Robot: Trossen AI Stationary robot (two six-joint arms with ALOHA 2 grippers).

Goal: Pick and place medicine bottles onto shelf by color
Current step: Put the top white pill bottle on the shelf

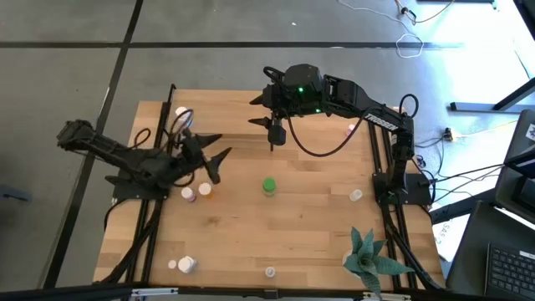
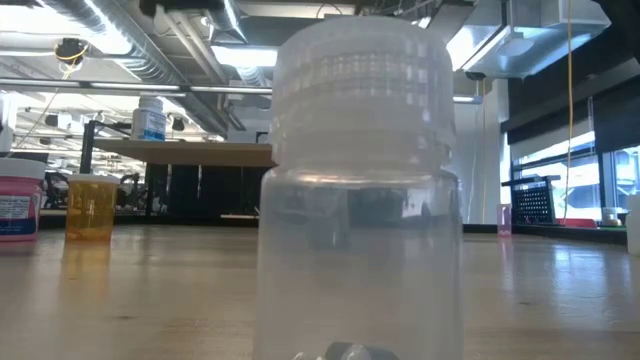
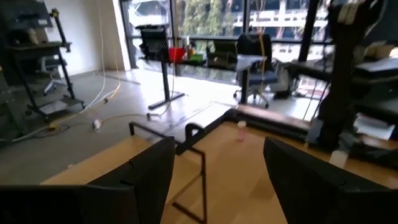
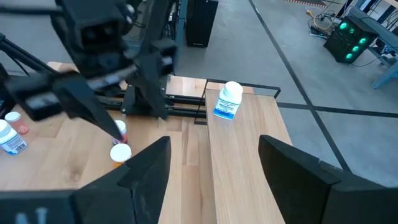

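Note:
My left gripper (image 1: pixel 219 149) (image 3: pixel 217 168) hangs open and empty at the table's left, above an orange bottle (image 1: pixel 205 191) (image 4: pixel 120 152) and a pink one (image 1: pixel 189 194). My right gripper (image 1: pixel 252 113) (image 4: pixel 214 168) waits open and empty over the far middle of the table. The shelf (image 2: pixel 180 152) (image 4: pixel 245 134) stands at the far left, and a white bottle with a blue label (image 1: pixel 181 113) (image 4: pixel 229 99) stands upright on it. A green bottle (image 1: pixel 268 186) stands at mid-table. Other bottles stand on the tabletop: white (image 1: pixel 185 264), clear (image 1: pixel 270 272) (image 2: pixel 360 180), clear (image 1: pixel 355 196) and pink (image 1: pixel 351 128).
A green spiky plant (image 1: pixel 368 255) stands at the near right corner. The shelf's thin black posts (image 1: pixel 167 109) rise just beyond my left gripper. A clear bottle stands between the green bottle and the near edge.

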